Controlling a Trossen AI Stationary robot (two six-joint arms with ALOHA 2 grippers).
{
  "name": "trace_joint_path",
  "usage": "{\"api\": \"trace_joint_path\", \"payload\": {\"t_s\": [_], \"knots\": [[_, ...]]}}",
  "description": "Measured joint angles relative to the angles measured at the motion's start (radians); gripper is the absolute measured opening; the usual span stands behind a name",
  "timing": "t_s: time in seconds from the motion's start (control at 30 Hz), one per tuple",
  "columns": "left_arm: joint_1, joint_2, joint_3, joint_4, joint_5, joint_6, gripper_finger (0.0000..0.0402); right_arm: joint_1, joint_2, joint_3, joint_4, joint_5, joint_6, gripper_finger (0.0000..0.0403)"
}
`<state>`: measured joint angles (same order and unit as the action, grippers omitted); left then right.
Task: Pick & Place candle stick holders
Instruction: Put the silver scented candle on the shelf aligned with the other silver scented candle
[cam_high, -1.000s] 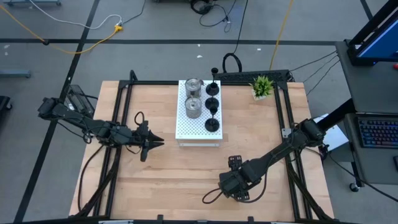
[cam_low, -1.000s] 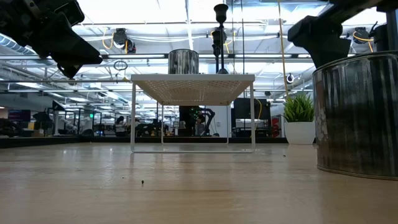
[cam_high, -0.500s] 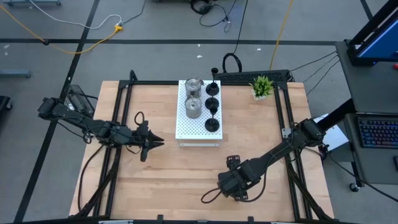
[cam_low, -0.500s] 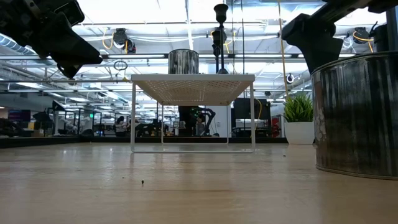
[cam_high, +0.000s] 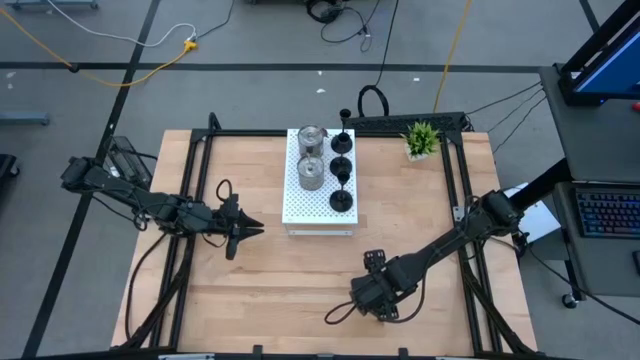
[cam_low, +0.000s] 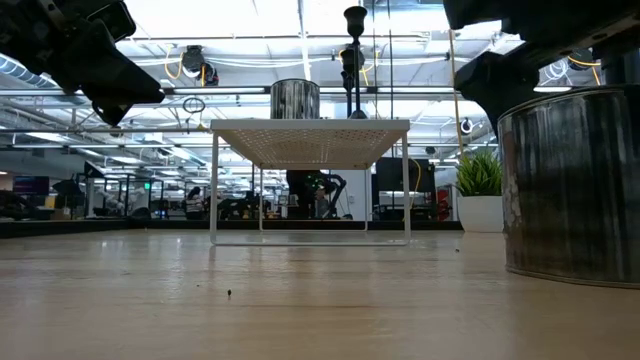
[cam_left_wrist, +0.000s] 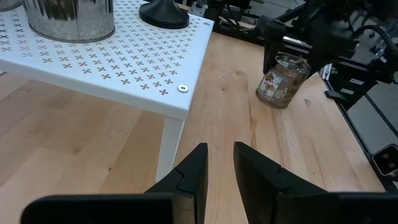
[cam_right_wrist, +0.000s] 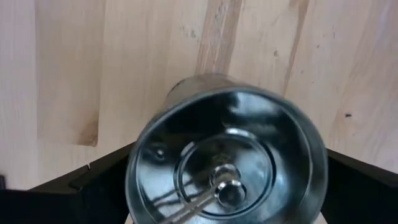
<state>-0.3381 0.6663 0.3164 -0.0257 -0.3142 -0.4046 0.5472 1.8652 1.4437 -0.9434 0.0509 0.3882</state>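
Shifted a little since one second ago: right gripper (cam_high: 367, 298), now slightly further toward 9 o'clock over the near table edge, and in low view the silver holder (cam_low: 572, 185) also a touch further left; left arm and everything on the board unchanged

Right gripper low at about 5 o'clock of table (cam_high: 250, 290), directly above the silver holder, which stands upright on the wood. Right wrist view: open cup of silver holder (cam_right_wrist: 227, 158) seen from above, one dark finger (cam_right_wrist: 81, 190) on each side of it; fingers spread wider than the cup, contact with its wall not discernible, so grip cannot tell

Left gripper (cam_high: 240, 229) hovering at 9 o'clock of table, pointing toward 3 o'clock, beside the near-left corner of white perforated board (cam_high: 318, 205); fingers (cam_left_wrist: 189, 177) nearly together with a narrow gap, grasping nothing

On the board, at 12 o'clock of table: two silver holders (cam_high: 311, 139) (cam_high: 311, 174) in a row on left half; three black holders (cam_high: 342, 142) (cam_high: 341, 170) (cam_high: 342, 200) on right half

Green plant (cam_high: 421, 138) at 1 o'clock, well apart from both grippers
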Motion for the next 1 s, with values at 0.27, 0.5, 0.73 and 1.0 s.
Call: {"api": "trace_joint_path", "payload": {"t_s": [0.27, 0.5, 0.73, 1.0], "knots": [[0.000, 0.000, 0.000, 0.000, 0.000, 0.000, 0.0081, -0.007, 0.000, -0.006, 0.047, 0.001, -0.036, 0.0400], [0.000, 0.000, 0.000, 0.000, 0.000, 0.000, 0.0081, -0.034, 0.000, -0.057, 0.102, -0.105, -0.008, 0.0400], [0.000, 0.000, 0.000, 0.000, 0.000, 0.000, 0.0081, -0.044, 0.000, -0.065, 0.107, -0.133, -0.006, 0.0400], [0.000, 0.000, 0.000, 0.000, 0.000, 0.000, 0.0081, -0.044, 0.000, -0.065, 0.102, -0.131, 0.000, 0.0400]]}}
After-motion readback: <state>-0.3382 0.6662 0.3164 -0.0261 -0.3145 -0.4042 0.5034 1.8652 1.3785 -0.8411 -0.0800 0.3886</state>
